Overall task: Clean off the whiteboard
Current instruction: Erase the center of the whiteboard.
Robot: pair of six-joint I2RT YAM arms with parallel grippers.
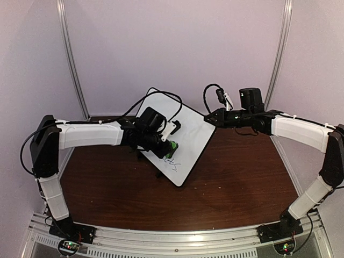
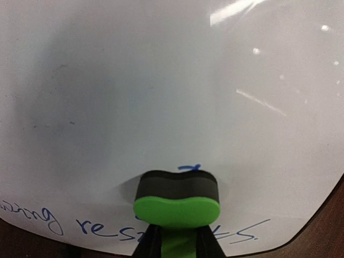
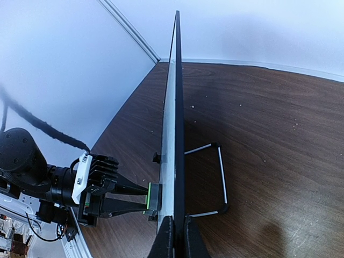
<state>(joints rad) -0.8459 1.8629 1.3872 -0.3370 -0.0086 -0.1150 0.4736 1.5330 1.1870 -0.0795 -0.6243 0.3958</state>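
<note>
The whiteboard (image 1: 188,131) stood propped on the brown table (image 1: 242,177), its right corner pinched by the right gripper (image 1: 210,119). The left gripper (image 1: 167,146) pressed a clamped green eraser (image 2: 176,207) against its face. Blue handwriting (image 2: 102,228) lay just below the eraser, along the board's lower edge.

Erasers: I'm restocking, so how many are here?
1: the green eraser in the left gripper, pressed against the whiteboard beside the writing. The whiteboard could hide others.

We see the whiteboard (image 1: 193,131) from high above, close against its face at the left wrist, seemingly edge-on at the right wrist.
</note>
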